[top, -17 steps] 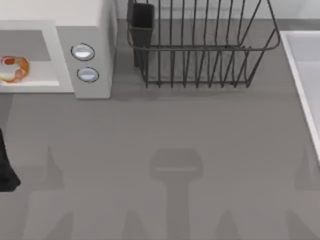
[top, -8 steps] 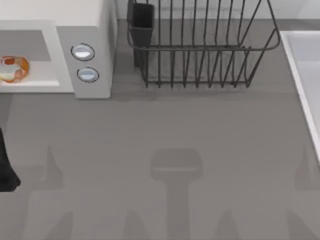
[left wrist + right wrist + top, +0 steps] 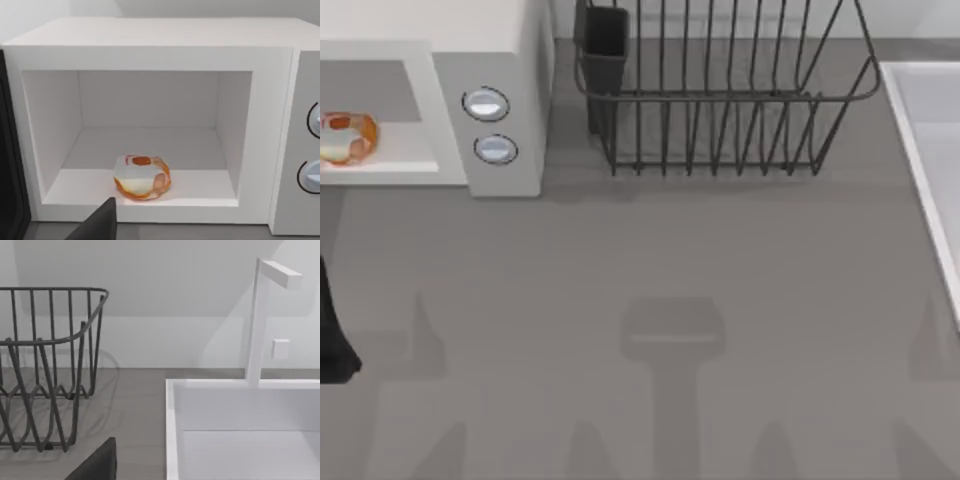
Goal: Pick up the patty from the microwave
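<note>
Top view, left to right: dark bit of the left arm [image 3: 332,335] at the table's left edge, well short of the microwave [image 3: 505,60]. Microwave at back left, door open, patty [image 3: 345,137] lying on its pale floor near the front lip, nothing touching it. Two knobs [image 3: 486,104] stacked on the side panel. Dark wire dish rack [image 3: 720,90] at back centre, white sink [image 3: 930,150] along the right edge. Left wrist view looks straight into the cavity, patty [image 3: 142,177] front centre, one dark finger [image 3: 100,225] low and short of the opening; left gripper's spread cannot tell. Right wrist view: rack [image 3: 47,370], sink [image 3: 240,430], white faucet [image 3: 260,320], one dark finger [image 3: 100,465]; right gripper's spread cannot tell either
</note>
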